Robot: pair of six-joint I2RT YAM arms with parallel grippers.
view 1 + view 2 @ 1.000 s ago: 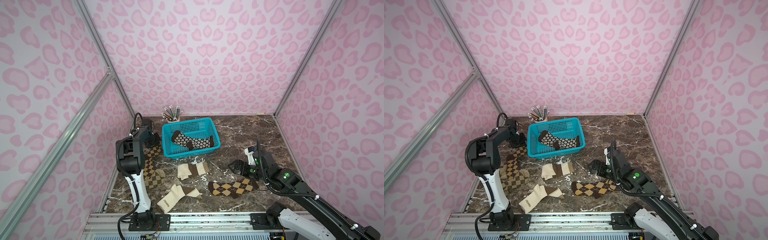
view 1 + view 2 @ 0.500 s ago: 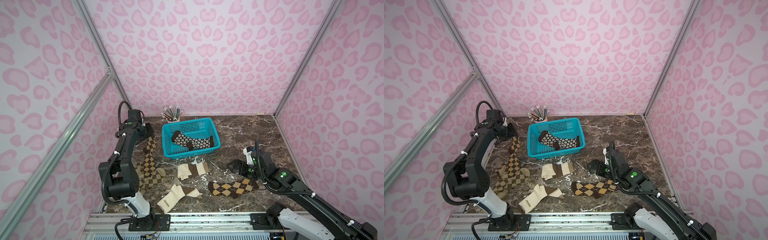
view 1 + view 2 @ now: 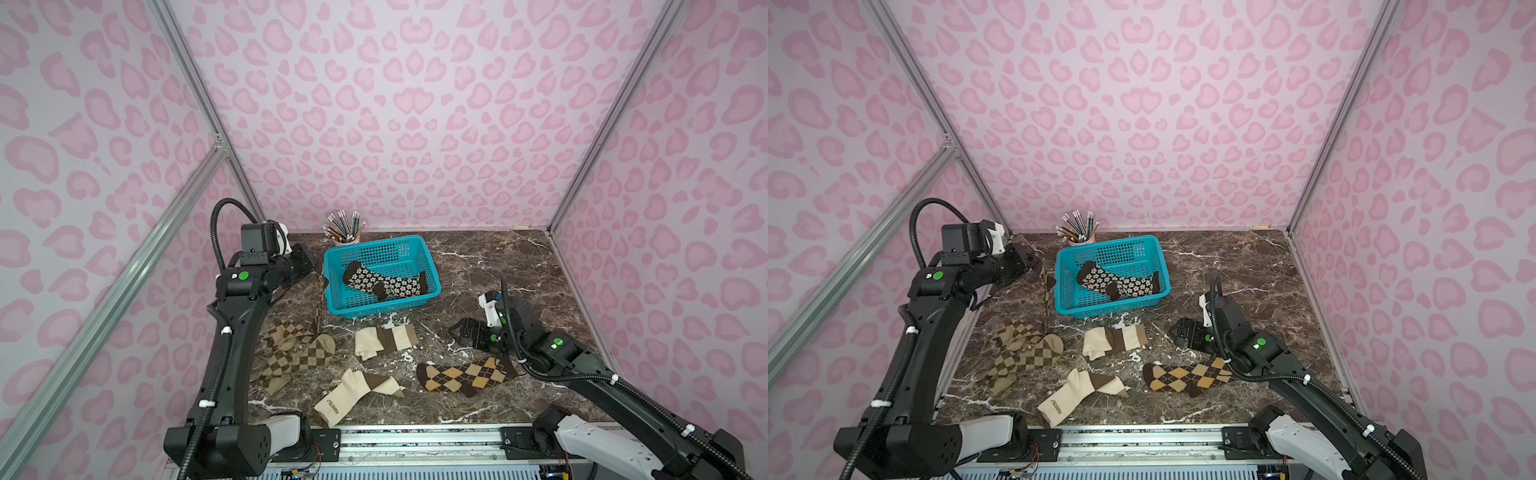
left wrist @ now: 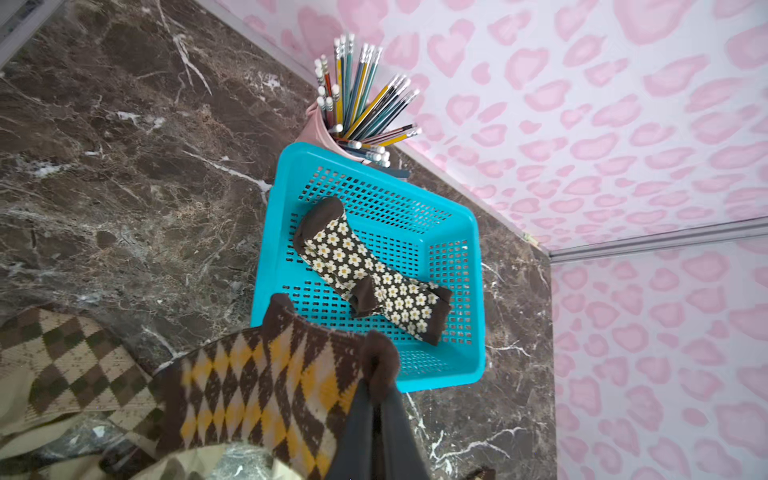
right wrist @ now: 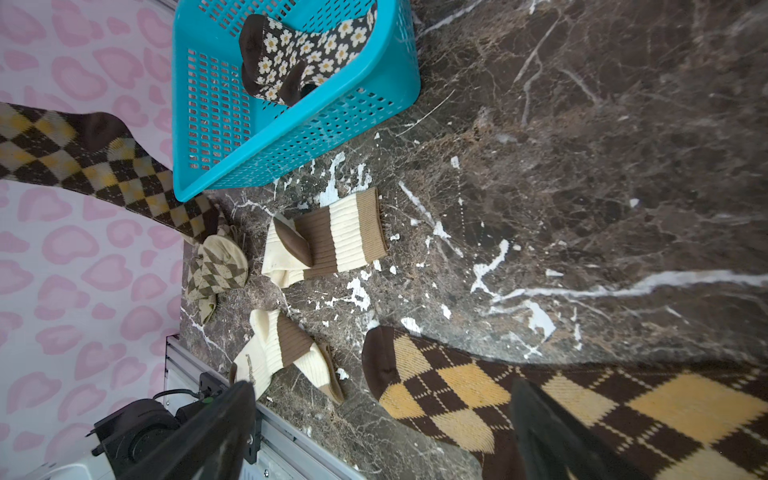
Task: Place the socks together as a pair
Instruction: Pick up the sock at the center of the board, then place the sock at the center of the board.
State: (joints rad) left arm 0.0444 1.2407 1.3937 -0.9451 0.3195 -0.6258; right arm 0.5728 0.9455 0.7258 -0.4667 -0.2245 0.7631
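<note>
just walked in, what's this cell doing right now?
Sock pairing, partway through. The left hand is shut on one dark end of a brown-and-tan argyle knit sock, which hangs beside the turquoise plastic mesh basket. The matching argyle sock lies flat on the marble table, with the right hand open over it. Two dark brown flower-print socks sit in the basket. Two cream ribbed socks lie apart, and the olive-beige check socks overlap.
</note>
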